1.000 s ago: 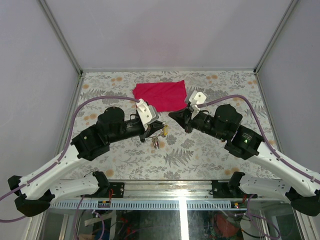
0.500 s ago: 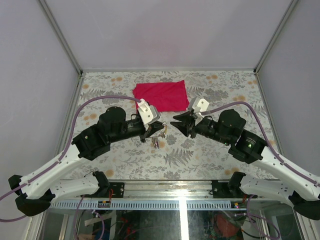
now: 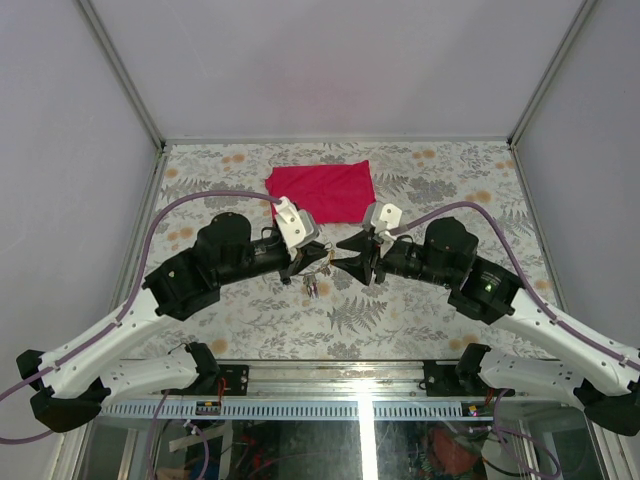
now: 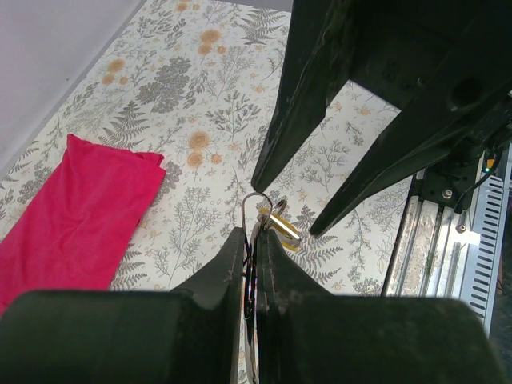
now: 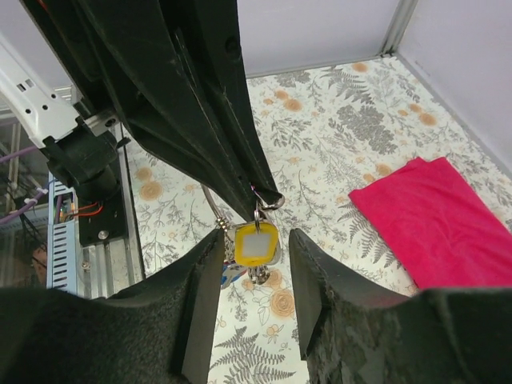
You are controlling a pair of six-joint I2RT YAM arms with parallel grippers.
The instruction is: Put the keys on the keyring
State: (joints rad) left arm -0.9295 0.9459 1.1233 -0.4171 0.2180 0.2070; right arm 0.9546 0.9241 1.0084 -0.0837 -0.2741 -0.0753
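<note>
Table point(image 3: 430, 300): flat top printed with grey ferns and orange flowers, and a metal rail along the near edge.
Left gripper point(image 4: 253, 240): two black, tapering wedge fingers over the middle of the table, pressed together on the keyring.
Keyring point(image 4: 245, 210): thin silver wire loop — its curved top juts out past the left fingertips, above the table's middle.
Keys point(image 5: 256, 244): one has a rounded, square yellow head with a pale centre and hangs from the wire. Smaller metal ones, one with a blue head, dangle under it. They do not touch the table.
Red cloth point(image 3: 325, 190): soft, creased and roughly rectangular — it lies flat by the middle of the far edge.
Right gripper point(image 5: 256, 234): matte black fingers stand partly apart, one on each side of the yellow head, and hold nothing.
</note>
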